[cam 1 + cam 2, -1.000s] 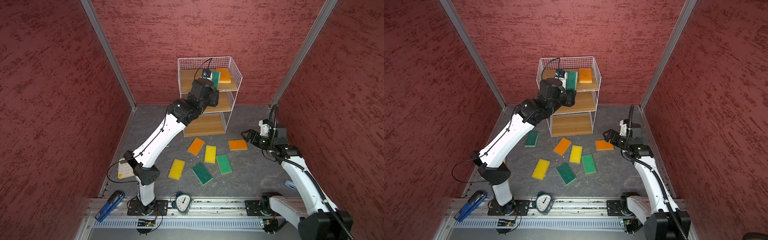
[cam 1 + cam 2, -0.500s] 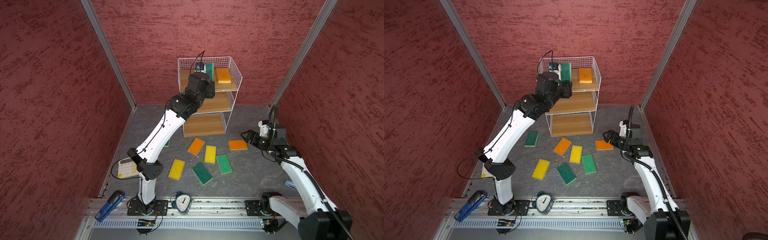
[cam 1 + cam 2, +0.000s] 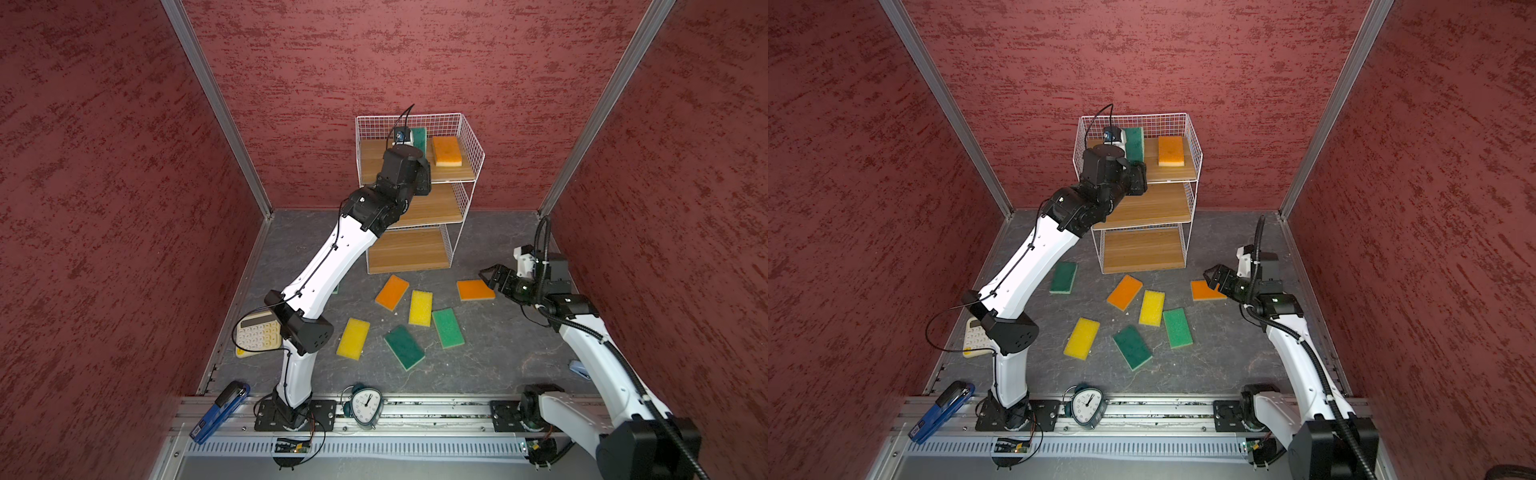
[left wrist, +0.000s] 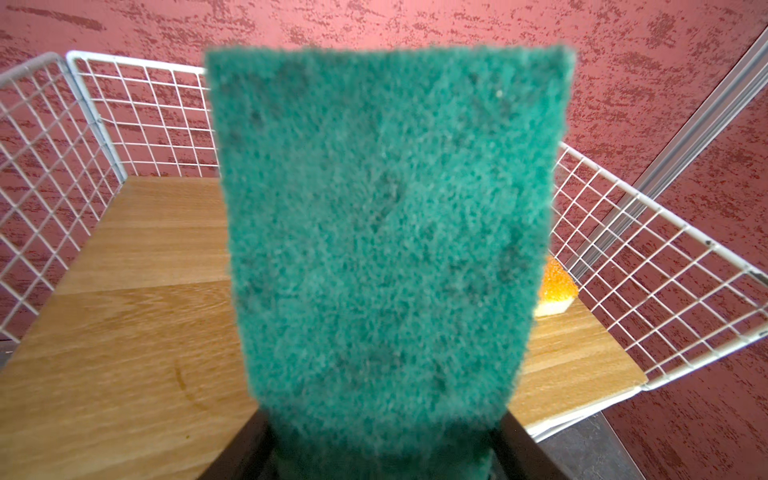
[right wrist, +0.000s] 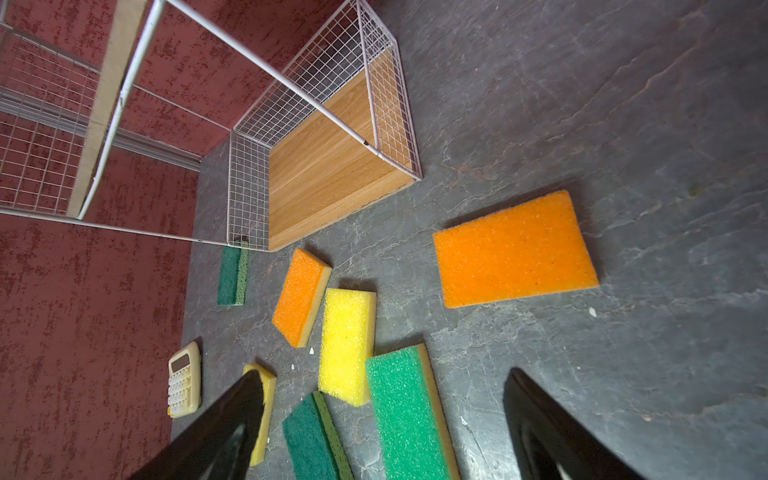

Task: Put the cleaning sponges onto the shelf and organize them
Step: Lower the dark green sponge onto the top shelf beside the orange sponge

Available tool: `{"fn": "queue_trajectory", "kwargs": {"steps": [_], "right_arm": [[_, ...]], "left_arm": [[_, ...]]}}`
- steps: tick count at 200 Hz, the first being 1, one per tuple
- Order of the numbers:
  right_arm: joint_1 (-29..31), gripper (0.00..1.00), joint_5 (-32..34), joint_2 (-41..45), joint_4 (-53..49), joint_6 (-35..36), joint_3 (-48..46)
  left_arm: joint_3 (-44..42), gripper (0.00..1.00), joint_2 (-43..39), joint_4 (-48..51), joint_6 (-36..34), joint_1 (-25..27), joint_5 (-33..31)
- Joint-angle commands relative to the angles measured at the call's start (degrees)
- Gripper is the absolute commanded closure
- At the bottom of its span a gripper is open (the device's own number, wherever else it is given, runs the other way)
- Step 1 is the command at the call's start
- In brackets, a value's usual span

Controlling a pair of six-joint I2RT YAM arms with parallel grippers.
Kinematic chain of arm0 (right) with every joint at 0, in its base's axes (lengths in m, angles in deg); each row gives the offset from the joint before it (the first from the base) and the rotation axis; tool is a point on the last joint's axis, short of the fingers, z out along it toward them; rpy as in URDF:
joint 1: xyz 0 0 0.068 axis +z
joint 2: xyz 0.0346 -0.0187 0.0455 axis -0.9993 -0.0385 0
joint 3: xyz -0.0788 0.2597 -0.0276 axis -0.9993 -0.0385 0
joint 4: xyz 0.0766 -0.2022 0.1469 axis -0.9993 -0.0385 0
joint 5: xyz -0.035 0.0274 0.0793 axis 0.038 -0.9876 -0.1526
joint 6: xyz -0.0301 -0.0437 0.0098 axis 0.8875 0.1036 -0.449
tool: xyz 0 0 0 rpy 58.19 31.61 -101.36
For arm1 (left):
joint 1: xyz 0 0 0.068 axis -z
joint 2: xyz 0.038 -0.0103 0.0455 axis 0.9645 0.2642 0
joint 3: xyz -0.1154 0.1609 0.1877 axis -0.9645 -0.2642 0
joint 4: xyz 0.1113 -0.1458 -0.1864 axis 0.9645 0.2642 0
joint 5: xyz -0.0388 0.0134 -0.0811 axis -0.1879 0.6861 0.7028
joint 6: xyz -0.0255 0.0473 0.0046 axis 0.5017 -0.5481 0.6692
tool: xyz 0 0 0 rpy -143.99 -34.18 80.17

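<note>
Up top, the shelf (image 3: 371, 164) holds one orange sponge (image 3: 446, 151).

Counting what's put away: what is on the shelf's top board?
One orange sponge lies flat on the top board, near its right wire side. A dark green sponge is held over the board in the left claw. The arm and that sponge hide part of the board.

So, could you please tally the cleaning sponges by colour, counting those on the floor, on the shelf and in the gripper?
Green sponges: 4
Orange sponges: 3
Yellow sponges: 2
Total: 9
</note>
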Motion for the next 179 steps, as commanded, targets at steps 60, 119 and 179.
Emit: {"fn": "queue_trajectory", "kwargs": {"steps": [60,119,179], "right_arm": [[-0.2,0.09,-1.5,0.3,2.8,-0.6,-0.4],[-0.2,0.09,-1.6,0.1,3.4,-0.9,-1.3],[-0.2,0.09,-1.5,0.1,3.3,-1.0,-1.6]], "left_arm": [[5.2,0.34,5.8,-1.0,-1.0,-0.3,-4.2],[5.1,0.28,6.6,-2.0,0.1,-1.2,-3.9],[5.1,0.25,7.4,-0.9,2.0,-1.7,-4.1]]}}
